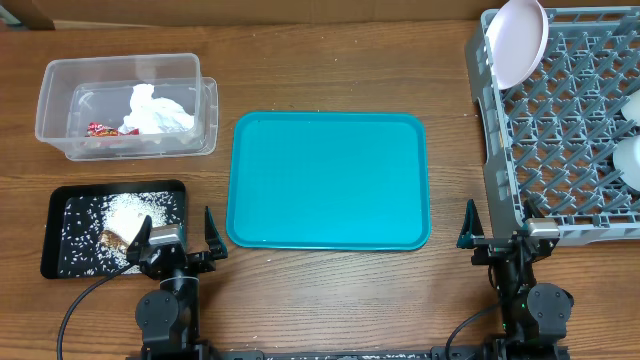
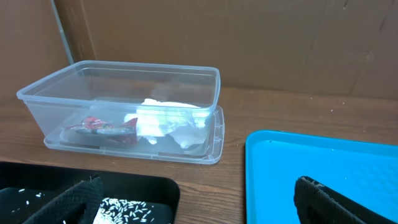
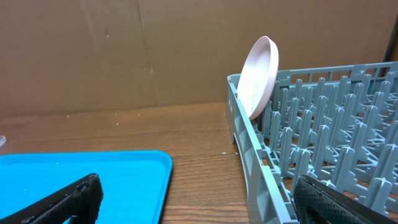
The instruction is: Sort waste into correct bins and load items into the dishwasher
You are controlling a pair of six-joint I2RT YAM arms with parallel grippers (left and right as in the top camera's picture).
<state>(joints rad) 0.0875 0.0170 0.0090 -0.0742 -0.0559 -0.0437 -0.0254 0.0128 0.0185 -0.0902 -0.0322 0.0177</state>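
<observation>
The rack [image 1: 570,170] fills the right side of the overhead view and carries the main risk. The right hand [image 1: 497,230] sits just beside its lower left corner, one finger almost against the wall. A careless lift or swing could, I judge, snag the lattice and jolt it. That would threaten the dish [image 1: 520,40], which leans on edge at the rack's upper left corner with its rim over the side. It could tip out onto the table [image 1: 330,60].

The teal tray [image 1: 330,180] at centre is bare and offers little to upset. The tub [image 1: 120,62] at upper left holds the napkin [image 1: 155,112] and the wrapper [image 1: 100,128]. It lies well apart from both hands and looks safe.

The black tray [image 1: 115,186] at lower left is the nearer worry. The left hand [image 1: 178,232] hangs at its lower right corner, close to the rice [image 1: 135,212] and the scrap [image 1: 112,238]. A sideways move could shove the tray and scatter grains.

Both hands are released, fingers spread wide with nothing between them. From the right hand, the dish is far up the frame along the rack's left wall. Two white pieces [image 1: 630,160] sit at the right edge, cropped, and I cannot tell what they are. From the left hand, the tub is up and to the left, past the black tray.
</observation>
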